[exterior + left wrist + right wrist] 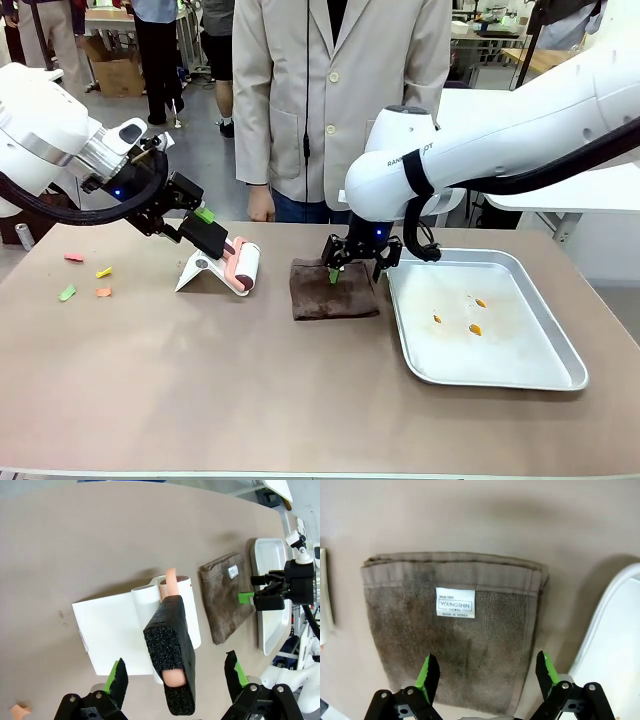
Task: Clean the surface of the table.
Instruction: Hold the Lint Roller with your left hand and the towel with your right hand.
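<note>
Smooth matte brownish-taupe table (250, 400) spans view, near part bare. Rigid, flat, low-friction top: likely nothing to grasp, so take hold of tools instead. Shiny metal tray (560, 378) right, orange crumbs (475, 328) inside. Folded brown towel (318, 300) mid-table, soft, limp; right gripper (358, 270) above it, jaws wide, empty. Coloured paper scraps (85, 278) left. Left gripper (195, 225) jaws wide astride black foam handle (170, 645) of pink lint roller (246, 268), unclamped. Person in beige coat (340, 100) beyond far edge.

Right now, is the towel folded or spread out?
Folded: the towel lies flat as a small rectangle, with stacked layers showing along one edge.
</note>
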`<state>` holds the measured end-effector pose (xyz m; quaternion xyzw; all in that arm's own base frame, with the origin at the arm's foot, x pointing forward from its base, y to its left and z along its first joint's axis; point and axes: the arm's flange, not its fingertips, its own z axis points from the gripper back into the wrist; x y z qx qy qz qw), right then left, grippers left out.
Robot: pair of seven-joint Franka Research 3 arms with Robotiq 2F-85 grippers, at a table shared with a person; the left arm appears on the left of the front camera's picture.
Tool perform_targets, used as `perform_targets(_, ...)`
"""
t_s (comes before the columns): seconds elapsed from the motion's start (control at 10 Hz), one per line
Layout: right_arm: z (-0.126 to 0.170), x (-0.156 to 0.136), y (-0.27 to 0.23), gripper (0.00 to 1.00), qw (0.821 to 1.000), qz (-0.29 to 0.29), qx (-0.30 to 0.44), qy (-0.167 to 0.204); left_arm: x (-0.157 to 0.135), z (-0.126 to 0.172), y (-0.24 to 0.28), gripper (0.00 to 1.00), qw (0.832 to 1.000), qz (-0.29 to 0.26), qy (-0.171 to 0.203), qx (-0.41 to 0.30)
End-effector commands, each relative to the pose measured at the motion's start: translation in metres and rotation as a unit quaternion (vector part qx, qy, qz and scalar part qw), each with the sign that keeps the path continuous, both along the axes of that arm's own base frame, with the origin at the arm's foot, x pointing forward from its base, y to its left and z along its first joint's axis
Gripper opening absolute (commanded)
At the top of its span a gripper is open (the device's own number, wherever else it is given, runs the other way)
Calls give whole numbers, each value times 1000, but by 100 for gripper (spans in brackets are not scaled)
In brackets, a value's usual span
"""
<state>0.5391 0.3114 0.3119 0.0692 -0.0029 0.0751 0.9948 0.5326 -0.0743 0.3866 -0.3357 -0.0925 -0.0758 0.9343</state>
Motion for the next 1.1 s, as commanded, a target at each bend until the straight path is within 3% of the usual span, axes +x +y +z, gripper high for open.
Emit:
perform_targets(0.0, 0, 5, 11, 100, 1000, -12, -27, 3, 1, -2, -1, 100, 1000, -13, -3, 1)
perform_targets(1.0, -9, 5, 11, 100, 998, -33, -56, 6, 3, -7, -7, 100, 1000, -18, -1, -3)
